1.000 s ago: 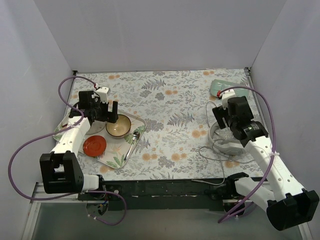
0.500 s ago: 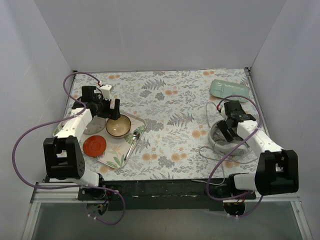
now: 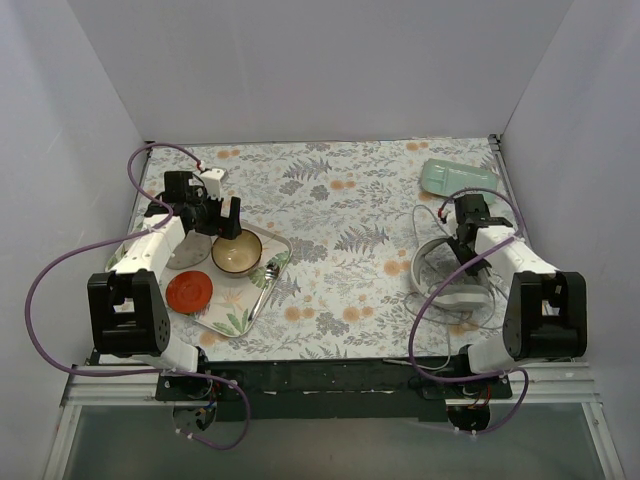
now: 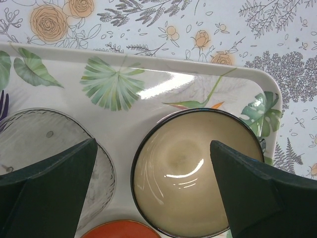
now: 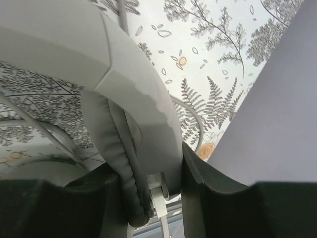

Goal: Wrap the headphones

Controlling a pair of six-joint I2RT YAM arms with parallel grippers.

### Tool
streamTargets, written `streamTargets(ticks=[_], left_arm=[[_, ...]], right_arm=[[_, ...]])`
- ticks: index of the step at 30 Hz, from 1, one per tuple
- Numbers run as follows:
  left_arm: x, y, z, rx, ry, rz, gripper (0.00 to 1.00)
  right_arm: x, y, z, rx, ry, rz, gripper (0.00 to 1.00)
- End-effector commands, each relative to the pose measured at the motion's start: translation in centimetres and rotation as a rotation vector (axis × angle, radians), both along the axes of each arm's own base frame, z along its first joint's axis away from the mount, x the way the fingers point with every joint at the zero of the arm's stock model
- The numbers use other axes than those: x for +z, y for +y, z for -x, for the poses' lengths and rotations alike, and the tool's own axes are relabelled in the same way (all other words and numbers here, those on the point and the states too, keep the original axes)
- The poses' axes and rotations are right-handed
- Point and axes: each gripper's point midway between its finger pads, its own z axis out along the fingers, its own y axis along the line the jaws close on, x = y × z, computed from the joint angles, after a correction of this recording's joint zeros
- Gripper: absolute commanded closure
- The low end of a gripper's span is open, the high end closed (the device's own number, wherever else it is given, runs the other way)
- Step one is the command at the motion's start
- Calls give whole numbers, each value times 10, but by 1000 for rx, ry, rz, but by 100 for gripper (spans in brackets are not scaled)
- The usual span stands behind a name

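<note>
The white-and-grey headphones [image 3: 440, 288] lie on the flowered tablecloth at the right, and their thin grey cable [image 3: 424, 214] loops around them. My right gripper [image 3: 468, 242] is down on their far side. In the right wrist view both black fingers [image 5: 218, 198] press against a padded earcup [image 5: 133, 99], so the right gripper [image 5: 148, 183] is shut on it. My left gripper [image 3: 222, 222] hangs open over the tray at the left, its fingers spread above a tan bowl [image 4: 198, 173] and holding nothing.
A leaf-printed tray [image 3: 235, 315] at the left holds the tan bowl [image 3: 237, 253], a red plate [image 3: 188, 292], a clear glass dish [image 4: 44, 148] and a spoon [image 3: 266, 276]. A mint-green case [image 3: 458, 177] lies at the back right, near the right wall.
My right arm has dropped down onto the headphones and its jaws have shut on an earcup. The left gripper has shifted slightly over the tray and stays open.
</note>
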Motion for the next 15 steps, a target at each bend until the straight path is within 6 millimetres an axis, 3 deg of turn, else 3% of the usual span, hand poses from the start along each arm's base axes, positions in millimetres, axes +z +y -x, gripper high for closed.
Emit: streamTargets(ticks=[1,4,7,8,9,10,12,13,15], left_arm=[[22,1,-4,-12,-53,-4,2],[30,-6,-1,-38,-49,26,2],[50,-18,2,-88,-53,77,2],[62,-28,4,-131,-67,121,2],[71,-32,5,-149,-74,140,2],[90,-36,5,-165,-91,165,2],[112,-47,6,-201,-112,217,2],[123,-52,8,-208,-115,236,2],[154,-60,6,-248,-169,265,2]], right_arm=[[12,20,-13,8,-33,-94,85],[32,26,-19,29,-75,-62,99],[62,48,-31,74,-143,-59,99],[71,63,-30,79,-139,-71,99],[97,75,-45,78,-206,-89,99],[111,98,-50,107,-229,-119,99],[117,136,-58,126,-212,-231,99],[139,159,-72,159,-263,-306,99],[140,209,-84,203,-246,-473,99]])
